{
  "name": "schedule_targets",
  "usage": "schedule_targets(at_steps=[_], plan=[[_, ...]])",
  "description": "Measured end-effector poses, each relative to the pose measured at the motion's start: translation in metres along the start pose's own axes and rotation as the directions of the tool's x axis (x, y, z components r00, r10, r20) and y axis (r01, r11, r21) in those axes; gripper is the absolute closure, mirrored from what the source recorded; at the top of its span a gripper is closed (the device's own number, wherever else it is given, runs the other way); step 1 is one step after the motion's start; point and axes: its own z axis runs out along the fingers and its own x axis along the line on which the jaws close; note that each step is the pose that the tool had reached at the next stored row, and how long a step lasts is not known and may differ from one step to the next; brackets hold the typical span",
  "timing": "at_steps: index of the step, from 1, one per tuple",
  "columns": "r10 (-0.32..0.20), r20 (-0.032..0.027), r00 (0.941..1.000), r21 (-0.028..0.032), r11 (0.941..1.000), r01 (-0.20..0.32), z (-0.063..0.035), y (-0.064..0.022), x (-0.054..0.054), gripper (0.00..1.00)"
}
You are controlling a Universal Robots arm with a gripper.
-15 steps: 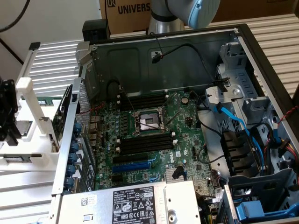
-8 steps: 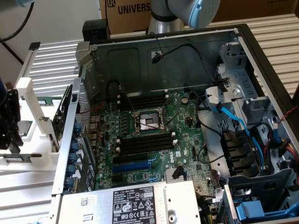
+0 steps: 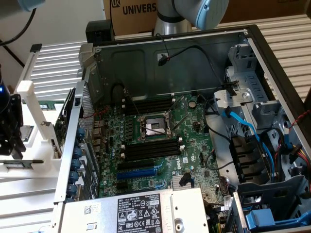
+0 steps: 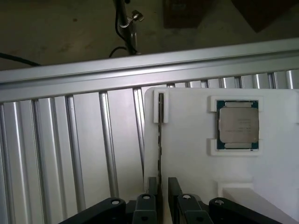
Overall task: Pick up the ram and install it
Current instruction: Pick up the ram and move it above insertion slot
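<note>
Gripper (image 4: 162,184) down at the ram (image 4: 160,135), fingers (image 4: 174,189) apart!

It sits at the exterior view's left edge, spread fingers flanking the ram, which stands edge-up in its white tray (image 4: 187,154) slot, near a processor (image 4: 237,125).

You have a white holder (image 4: 196,163) resting on the ribbed metal surface (image 4: 70,149). The ram (image 4: 160,135) stands on edge in the holder's narrow slot. Its near end sits between your fingers (image 4: 174,189), which stand apart on either side of it. A processor (image 4: 237,124) sits in a square recess nearby.
</note>
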Motion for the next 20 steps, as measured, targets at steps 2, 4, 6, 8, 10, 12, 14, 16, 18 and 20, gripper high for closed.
schedule_targets(at_steps=[2,4,6,8,10,12,14,16,18,20], plan=[[0.000,-0.0030,1.0000,0.0001,1.0000,0.000,0.0002,0.0000,0.000,0.76],[0.001,-0.0099,1.0000,0.0014,1.0000,0.000,0.0029,0.0003,0.000,0.76],[0.001,-0.0140,0.9999,0.0018,1.0000,-0.001,0.0051,0.0013,0.000,0.76],[0.000,-0.0140,0.9999,0.0021,1.0000,0.000,0.0072,0.0014,-0.001,0.76],[0.000,-0.0141,0.9999,0.0024,1.0000,0.000,0.0099,0.0015,-0.001,0.76],[0.001,-0.0144,0.9999,0.0025,1.0000,0.000,0.0130,0.0015,-0.001,0.76],[0.001,-0.0144,0.9999,0.0025,1.0000,-0.001,0.0153,0.0015,-0.002,0.76],[0.001,-0.0145,0.9999,0.0024,1.0000,-0.001,0.0161,0.0017,-0.002,0.76],[0.001,-0.0143,0.9999,0.0027,1.0000,0.000,0.0175,0.0016,-0.003,0.76],[0.001,-0.0157,0.9999,0.0027,1.0000,-0.001,0.0218,0.0017,-0.003,0.76]])
